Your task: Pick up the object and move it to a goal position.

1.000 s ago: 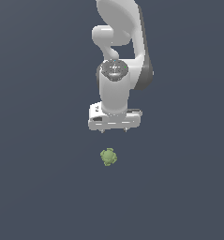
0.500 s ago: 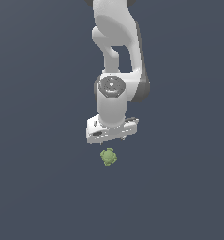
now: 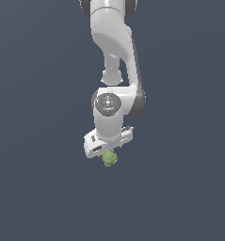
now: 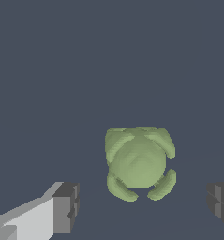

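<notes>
Hovering directly over the object (image 3: 109,158), the gripper (image 3: 108,151) is sitting with its jaws spread wide, one dark pad (image 4: 66,207) on each side of the green lump and neither touching it. The object is resting on the counter (image 3: 38,188), a plain dark grey surface, just below the white gripper body in the exterior view. In the wrist view, the object (image 4: 139,162) is lying between the two fingers but nearer one pad than the other (the centring appears slightly off).

Task progress, judged from these views: the approach is largely complete, and the grasp is not yet made. Remaining steps are lowering the last stretch, closing on the object, lifting it, and carrying it to the goal position. No goal marker is showing in either view, so its location cannot be stated.
</notes>
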Robot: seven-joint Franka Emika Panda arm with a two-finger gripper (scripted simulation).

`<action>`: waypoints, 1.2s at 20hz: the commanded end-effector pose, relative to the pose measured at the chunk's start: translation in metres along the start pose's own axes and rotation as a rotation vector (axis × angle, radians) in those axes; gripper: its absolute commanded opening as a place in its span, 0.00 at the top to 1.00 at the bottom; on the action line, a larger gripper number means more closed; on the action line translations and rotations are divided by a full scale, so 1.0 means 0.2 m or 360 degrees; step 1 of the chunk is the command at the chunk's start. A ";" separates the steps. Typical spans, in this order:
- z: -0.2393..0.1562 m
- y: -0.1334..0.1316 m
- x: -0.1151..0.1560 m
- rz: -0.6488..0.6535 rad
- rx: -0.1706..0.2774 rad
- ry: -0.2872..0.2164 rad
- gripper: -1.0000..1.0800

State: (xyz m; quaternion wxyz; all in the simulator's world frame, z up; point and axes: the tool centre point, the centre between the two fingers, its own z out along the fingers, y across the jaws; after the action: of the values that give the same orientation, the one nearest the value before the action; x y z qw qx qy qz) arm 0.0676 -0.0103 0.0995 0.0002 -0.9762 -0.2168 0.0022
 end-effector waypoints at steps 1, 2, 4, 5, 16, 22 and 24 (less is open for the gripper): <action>0.03 0.02 0.02 -0.0046 -0.0002 0.0004 0.04; 0.03 0.02 0.02 -0.0058 -0.0002 0.0005 0.04; 0.04 0.03 0.02 -0.0075 -0.0002 0.0006 0.04; 0.05 0.03 0.03 -0.0080 -0.0002 0.0006 0.04; 0.17 0.03 0.02 -0.0081 -0.0002 0.0006 0.04; 0.30 0.03 0.02 -0.0084 -0.0002 0.0006 0.04; 0.30 0.03 0.03 -0.0084 -0.0002 0.0006 0.04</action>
State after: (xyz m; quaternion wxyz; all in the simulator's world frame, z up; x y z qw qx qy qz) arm 0.0735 -0.0139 0.0399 0.0003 -0.9701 -0.2426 0.0010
